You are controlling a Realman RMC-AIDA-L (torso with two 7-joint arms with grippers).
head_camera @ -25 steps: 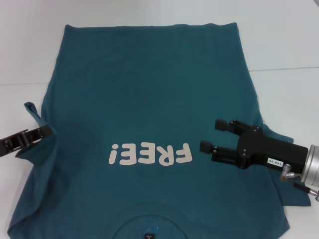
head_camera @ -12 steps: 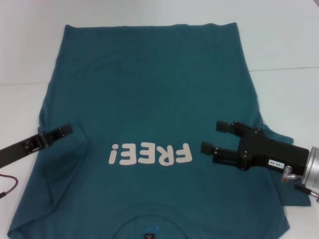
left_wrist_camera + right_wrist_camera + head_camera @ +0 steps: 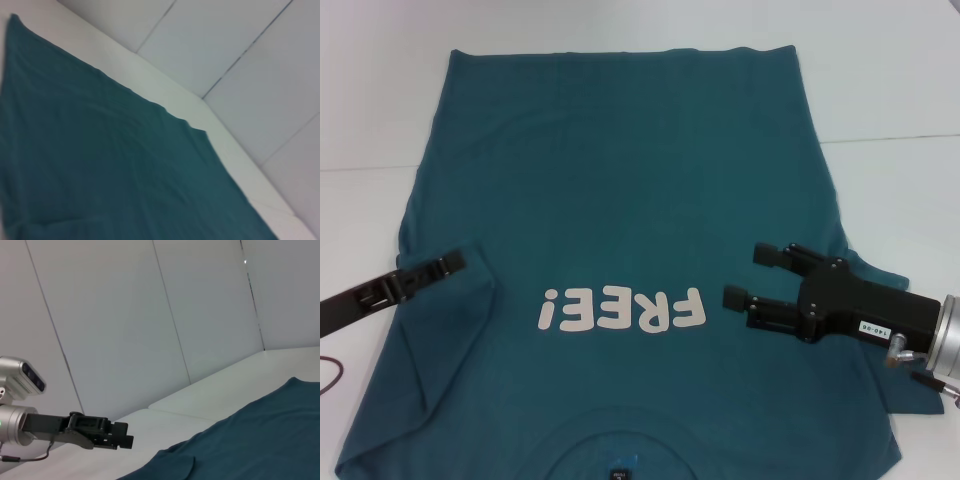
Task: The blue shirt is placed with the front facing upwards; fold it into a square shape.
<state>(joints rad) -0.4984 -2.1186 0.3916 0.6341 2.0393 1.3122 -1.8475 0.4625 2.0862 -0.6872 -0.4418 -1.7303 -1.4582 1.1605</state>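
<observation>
The blue shirt (image 3: 620, 180) lies flat with its white "FREE!" print (image 3: 622, 310) facing up and its collar at the near edge. Its left sleeve (image 3: 450, 320) is folded inward onto the body. My left gripper (image 3: 448, 265) reaches in from the left, seen edge-on, its tip at the folded sleeve's upper edge. My right gripper (image 3: 752, 275) is open, hovering over the shirt's right side just beside the print and holding nothing. The shirt (image 3: 100, 165) fills the lower left of the left wrist view. In the right wrist view the left gripper (image 3: 122, 435) shows beside the shirt (image 3: 250, 445).
The white table (image 3: 890, 90) shows bare surface behind and to both sides of the shirt. The shirt's right sleeve (image 3: 895, 385) lies spread under the right arm. A thin cable (image 3: 330, 375) hangs near the left arm.
One second ago the left gripper held the left sleeve out beyond the shirt's left edge; it has carried the sleeve inward and laid it on the body, then eased slightly back. The right arm has not moved.
</observation>
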